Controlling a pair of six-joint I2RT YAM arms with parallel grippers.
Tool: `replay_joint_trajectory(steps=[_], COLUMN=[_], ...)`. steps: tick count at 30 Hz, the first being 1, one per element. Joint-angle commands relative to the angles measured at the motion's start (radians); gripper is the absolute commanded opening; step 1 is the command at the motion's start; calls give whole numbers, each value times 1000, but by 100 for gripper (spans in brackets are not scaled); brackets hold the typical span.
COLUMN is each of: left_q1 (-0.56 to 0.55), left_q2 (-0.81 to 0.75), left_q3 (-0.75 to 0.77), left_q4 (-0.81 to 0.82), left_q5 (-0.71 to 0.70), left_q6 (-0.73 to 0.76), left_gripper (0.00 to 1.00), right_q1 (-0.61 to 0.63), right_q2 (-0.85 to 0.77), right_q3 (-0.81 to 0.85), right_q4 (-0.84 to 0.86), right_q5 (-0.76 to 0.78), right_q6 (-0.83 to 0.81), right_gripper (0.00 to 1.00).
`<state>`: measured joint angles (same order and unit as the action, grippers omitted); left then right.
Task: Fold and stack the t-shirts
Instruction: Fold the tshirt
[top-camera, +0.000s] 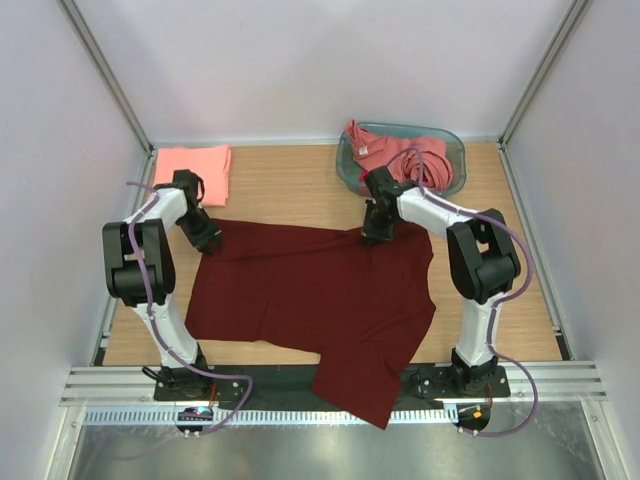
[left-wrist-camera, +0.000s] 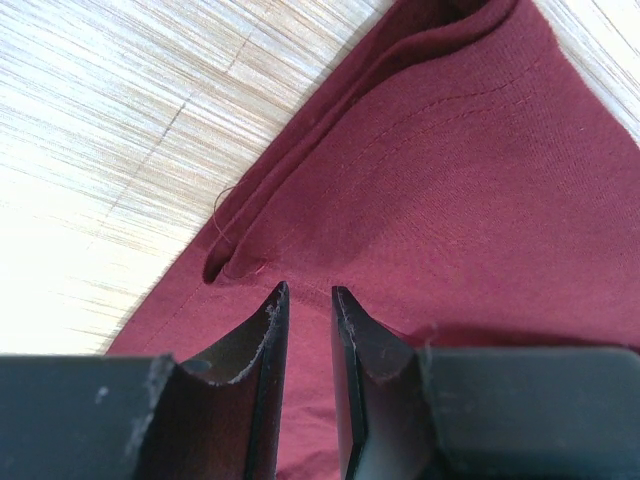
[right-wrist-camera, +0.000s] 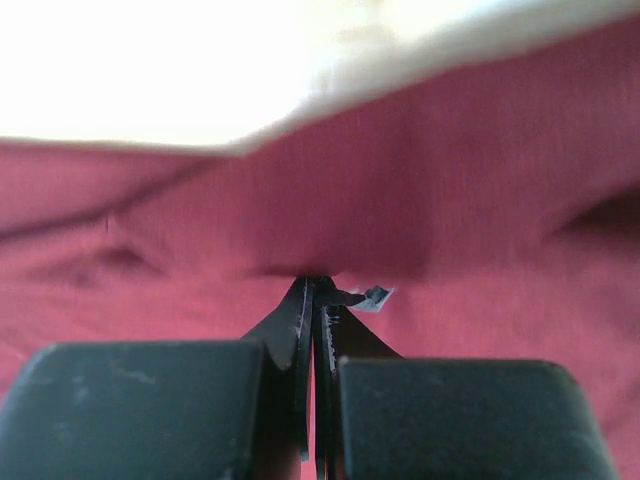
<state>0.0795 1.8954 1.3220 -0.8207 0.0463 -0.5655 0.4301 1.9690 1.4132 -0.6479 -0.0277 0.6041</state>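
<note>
The dark maroon t-shirt (top-camera: 320, 295) lies spread on the wooden table, its lower part hanging over the near edge. My left gripper (top-camera: 208, 240) stands at its far left corner. In the left wrist view that gripper (left-wrist-camera: 308, 290) has its jaws a narrow gap apart over the flat maroon t-shirt (left-wrist-camera: 450, 180), just in front of a hem fold. My right gripper (top-camera: 375, 233) is at the shirt's far edge. In the right wrist view the right gripper (right-wrist-camera: 315, 282) is shut, and the maroon t-shirt (right-wrist-camera: 450, 200) puckers at its tips. A folded salmon t-shirt (top-camera: 192, 162) lies at the back left.
A teal basket (top-camera: 460, 160) at the back right holds crumpled pink t-shirts (top-camera: 425, 165), just behind the right arm. Bare wood (left-wrist-camera: 120, 120) lies left of the maroon shirt. White walls with metal posts close in three sides.
</note>
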Motion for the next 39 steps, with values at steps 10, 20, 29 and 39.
replay_joint_trajectory(steps=[10,20,29,39], left_q1=[-3,-3,-3,-3], left_q2=[-5,-13,-21,-7], left_q3=[25,0,-6,0], left_q4=[-5,8,3,8], left_q5=[12,15,7,12], left_q6=[16,13,19,23], left_gripper=[25,24,25,24], right_q1=[13,-20,-57,-82], right_q2=[-349,-409,-274,-210], right_q3=[-247,-522,-496,-453], right_q4=[45,479,600,607], right_q5=[-126,-123,-98,-104], right_q6=[210,368,404,418], right_gripper=[1,31,38,39])
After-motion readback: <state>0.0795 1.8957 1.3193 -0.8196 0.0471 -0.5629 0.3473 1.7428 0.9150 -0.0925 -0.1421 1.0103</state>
